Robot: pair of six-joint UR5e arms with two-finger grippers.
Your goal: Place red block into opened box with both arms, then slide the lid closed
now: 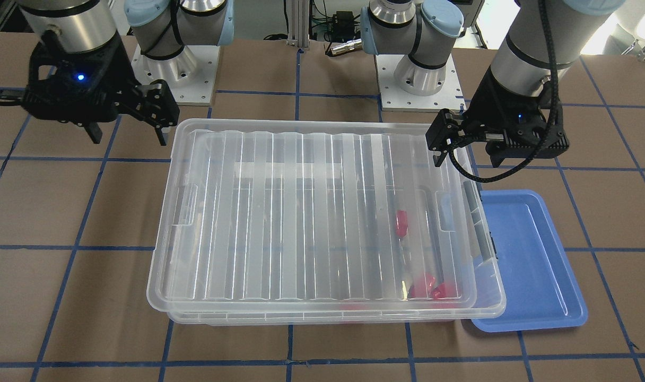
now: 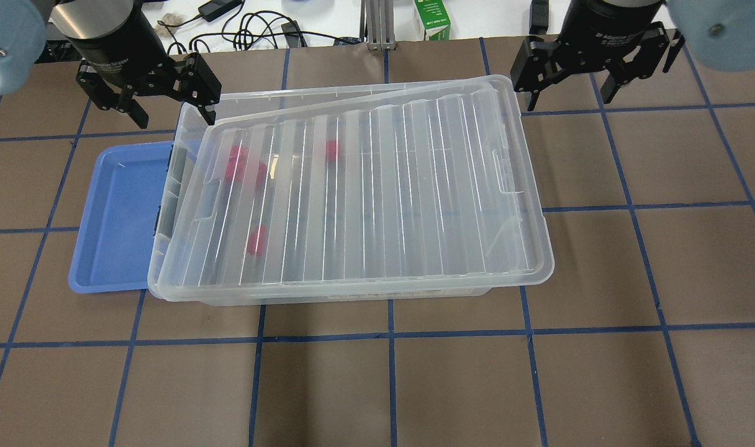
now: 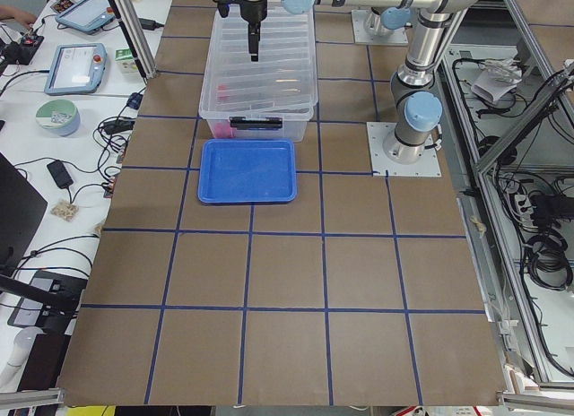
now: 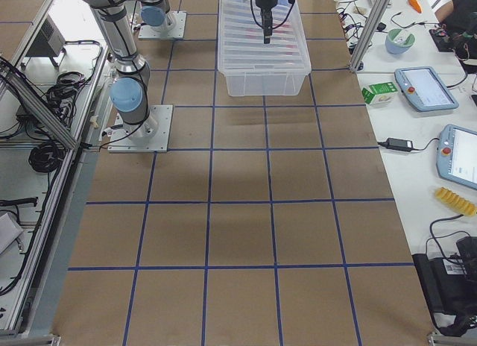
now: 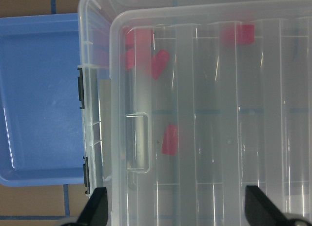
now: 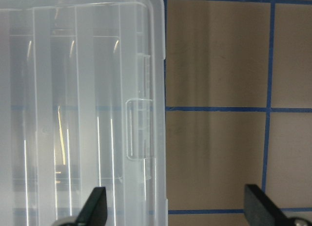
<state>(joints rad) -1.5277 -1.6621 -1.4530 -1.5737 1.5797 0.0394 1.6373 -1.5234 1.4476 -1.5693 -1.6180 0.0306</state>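
Front-facing view: the left arm's black two-finger tool (image 1: 465,156) hangs above the latch end of the box, fingers pointing down, spread wide and holding nothing. The right arm's tool (image 1: 129,137) hovers just off the box's opposite short end, equally spread and empty. The large shallow clear plastic box (image 1: 301,317) sits on the brown desk (image 1: 62,212), which is gridded with blue tape. The ribbed clear plastic lid (image 1: 301,212) lies on top of the box. A small glossy red plastic block (image 1: 401,223) lies inside the box under the lid, towards the latch end. Two more red blocks (image 1: 443,291) sit in a corner of the box. A blue plastic tray (image 1: 534,265) lies just beside the latch end.

Overhead view: the lid sits skewed, baring part of the box's rim.

Left wrist view: the fingers (image 5: 97,209) stand wide apart over the lid, near the grey latch (image 5: 81,87).

Right wrist view: bare desk borders the lid's other end.

Left side view: a teach pendant (image 3: 76,68) and cables lie beyond the desk.
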